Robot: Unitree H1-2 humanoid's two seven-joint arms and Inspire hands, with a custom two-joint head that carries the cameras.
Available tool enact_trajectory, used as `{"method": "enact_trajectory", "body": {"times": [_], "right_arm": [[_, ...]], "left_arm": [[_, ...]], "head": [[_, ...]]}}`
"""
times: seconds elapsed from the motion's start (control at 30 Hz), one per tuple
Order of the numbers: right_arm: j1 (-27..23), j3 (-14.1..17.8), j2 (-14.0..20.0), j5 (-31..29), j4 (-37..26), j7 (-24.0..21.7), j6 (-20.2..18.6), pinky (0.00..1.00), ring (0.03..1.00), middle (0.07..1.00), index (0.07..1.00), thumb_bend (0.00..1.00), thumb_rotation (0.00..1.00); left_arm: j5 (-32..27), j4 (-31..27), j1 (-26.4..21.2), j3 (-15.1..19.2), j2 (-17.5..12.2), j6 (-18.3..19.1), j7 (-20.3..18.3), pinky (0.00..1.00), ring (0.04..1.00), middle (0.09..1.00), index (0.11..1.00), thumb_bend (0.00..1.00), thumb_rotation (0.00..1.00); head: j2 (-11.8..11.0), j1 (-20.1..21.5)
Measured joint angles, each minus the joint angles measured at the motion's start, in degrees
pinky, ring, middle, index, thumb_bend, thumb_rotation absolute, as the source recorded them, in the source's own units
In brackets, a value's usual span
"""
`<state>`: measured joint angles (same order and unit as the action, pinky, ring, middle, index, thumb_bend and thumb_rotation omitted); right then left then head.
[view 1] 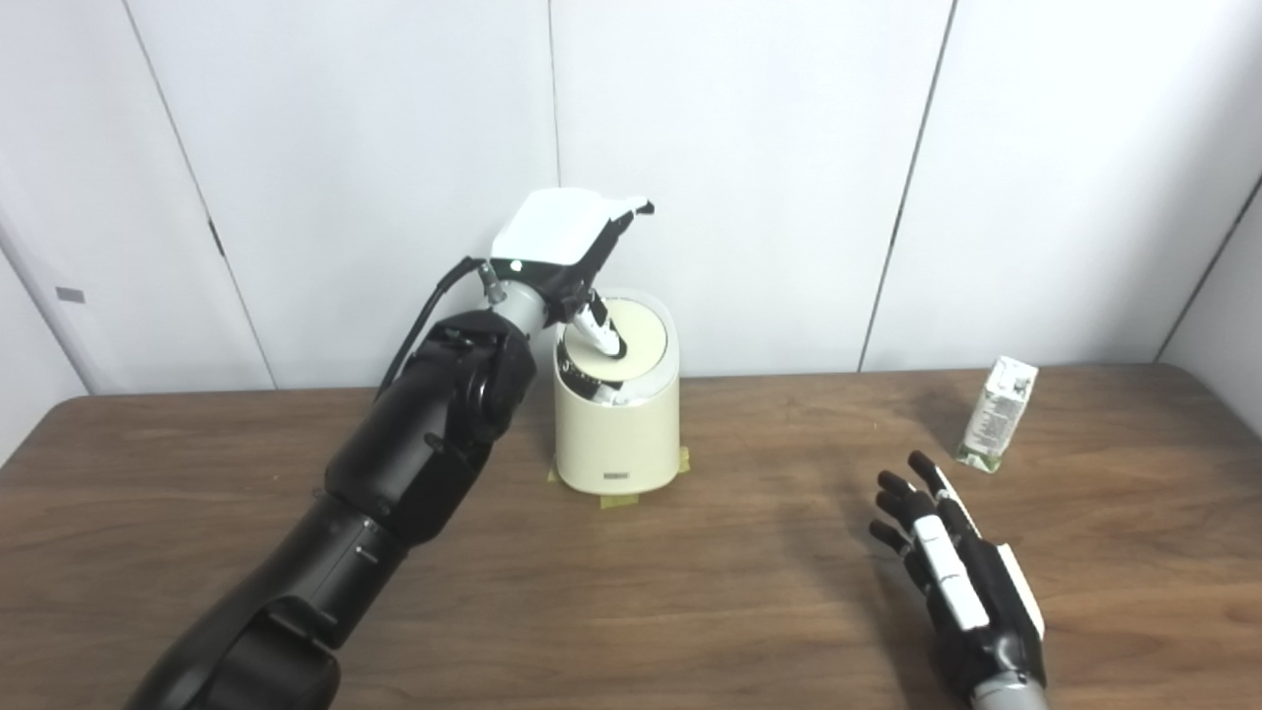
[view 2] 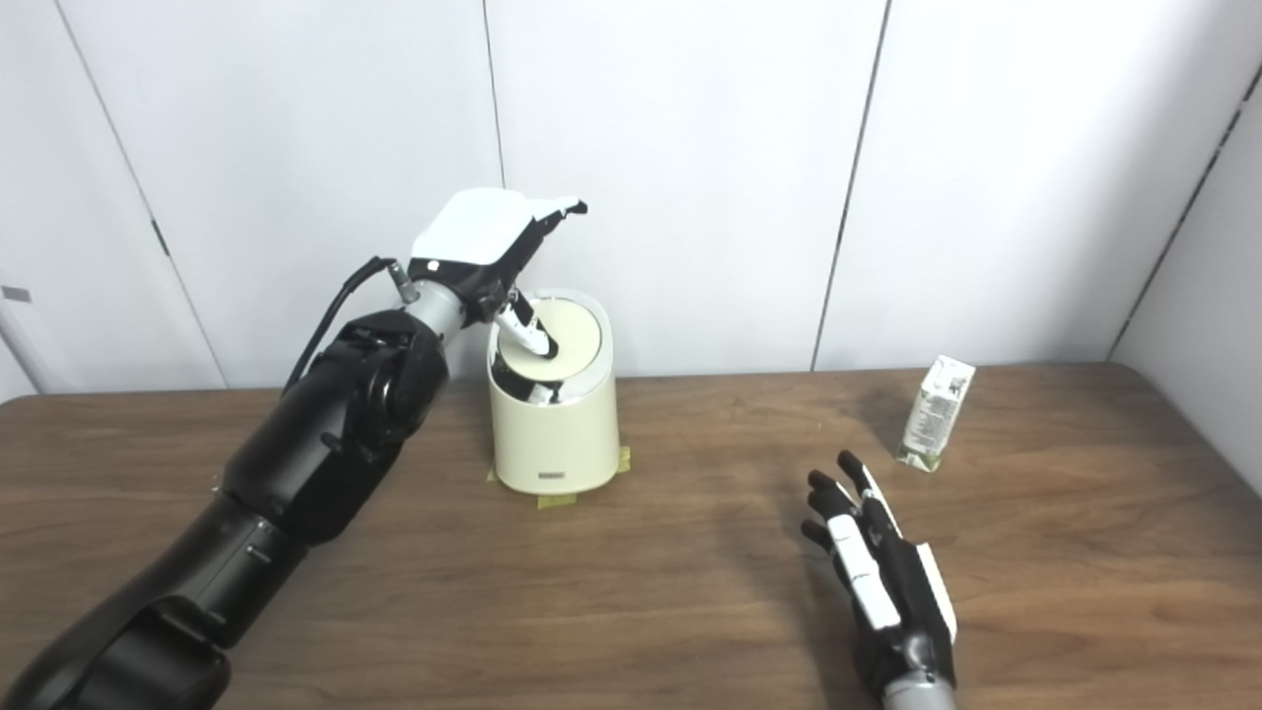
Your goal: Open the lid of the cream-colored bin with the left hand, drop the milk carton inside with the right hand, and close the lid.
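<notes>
The cream-colored bin (view 1: 616,434) stands on the wooden table (view 1: 690,592) left of centre, close to the wall. Its round lid (view 1: 643,340) is closed, with a dark reflection showing at its near left edge. My left hand (view 1: 567,242) hovers over the bin, fingers stretched toward the wall and the thumb (view 1: 603,330) pressing down on the lid. It holds nothing. The milk carton (view 1: 998,414) stands upright at the back right of the table. My right hand (view 1: 946,562) is open low over the table, fingers spread, well short of the carton.
Strips of yellow tape (view 1: 621,500) mark the bin's base. White wall panels run right behind the table. My left forearm (view 1: 424,444) crosses the table's left half.
</notes>
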<state>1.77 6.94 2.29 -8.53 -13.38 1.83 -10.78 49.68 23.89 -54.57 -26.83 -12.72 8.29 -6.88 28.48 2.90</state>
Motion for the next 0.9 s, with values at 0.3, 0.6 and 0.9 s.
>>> {"method": "enact_trajectory", "body": {"times": [0.3, 0.6, 0.9], "right_arm": [[0.0, 0.05, 0.0, -0.6, -0.32, 0.09, -0.28, 0.83, 0.889, 0.865, 0.933, 0.66, 0.67], [0.02, 0.04, 0.01, -0.64, -0.76, 0.21, -0.63, 0.84, 0.889, 0.861, 0.932, 0.65, 0.66], [0.08, -0.23, 0.01, -0.66, -0.93, 0.19, -0.66, 0.84, 0.893, 0.868, 0.934, 0.66, 0.68]], "left_arm": [[0.83, 0.0, 0.0, -0.12, -0.09, 0.12, -0.73, 0.81, 0.879, 0.872, 0.898, 1.0, 0.03], [2.26, 0.17, 0.0, -0.84, -0.25, 0.05, -1.25, 0.84, 0.872, 0.869, 0.9, 1.0, 0.03], [3.99, 0.03, 0.0, -2.78, -0.69, -0.35, -1.64, 0.89, 0.892, 0.887, 0.922, 1.0, 0.06]], "head": [[0.35, -0.26], [0.44, -0.26], [0.44, 0.88]]}}
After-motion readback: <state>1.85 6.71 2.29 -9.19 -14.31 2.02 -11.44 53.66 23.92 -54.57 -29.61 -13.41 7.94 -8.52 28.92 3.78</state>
